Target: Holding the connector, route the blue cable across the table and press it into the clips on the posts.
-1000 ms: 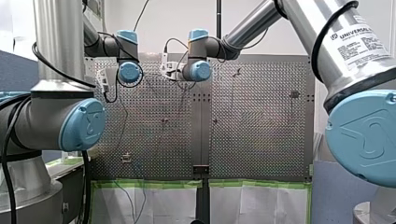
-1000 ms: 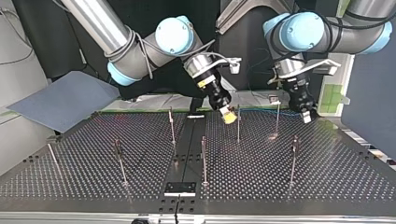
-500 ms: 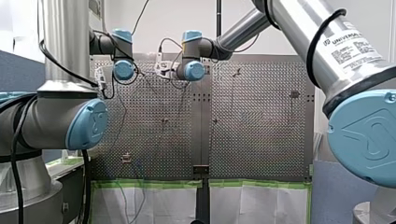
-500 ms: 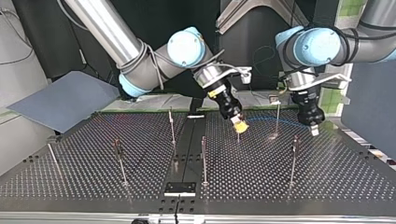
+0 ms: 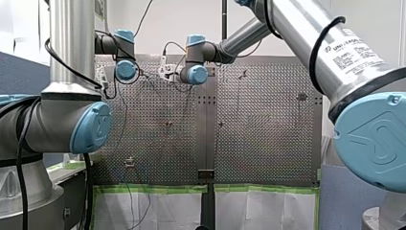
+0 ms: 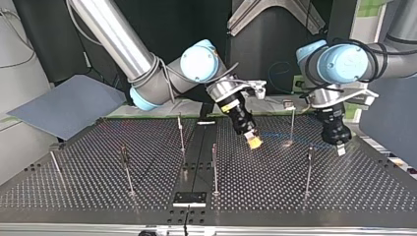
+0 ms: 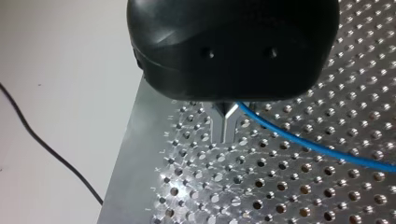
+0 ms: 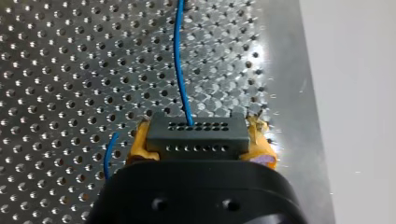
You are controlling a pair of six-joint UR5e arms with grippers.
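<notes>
Both grippers have advanced across the table (image 6: pixel 88 191) toward the top view's near edge since one second ago. The right gripper (image 6: pixel 254 142) was well to the left of the clip post (image 6: pixel 292 125) in that view. It now sits lower in the view and closer to the post. The left gripper (image 6: pixel 341 149) was just right of the post. It is now farther right of it and lower in the view, close over the table.

Right gripper state: the yellow pads (image 8: pixel 260 145) are clamped on the two ends of the dark connector (image 8: pixel 196 133). The connector sits crosswise between them, its rows of small holes facing outward. The blue cable (image 8: pixel 180 70) leaves the connector's face and runs straight ahead over the perforated surface.

Cable position: in the top view it spans from the right gripper toward the left gripper. It passes the clip post well below the clip at the post's top.

Left gripper state: the metal fingers (image 7: pixel 218 122) meet at their tips just above the table, near its edge. The cable emerges at the fingers' root and trails away to one side. Whether it passes between them cannot be determined.
</notes>
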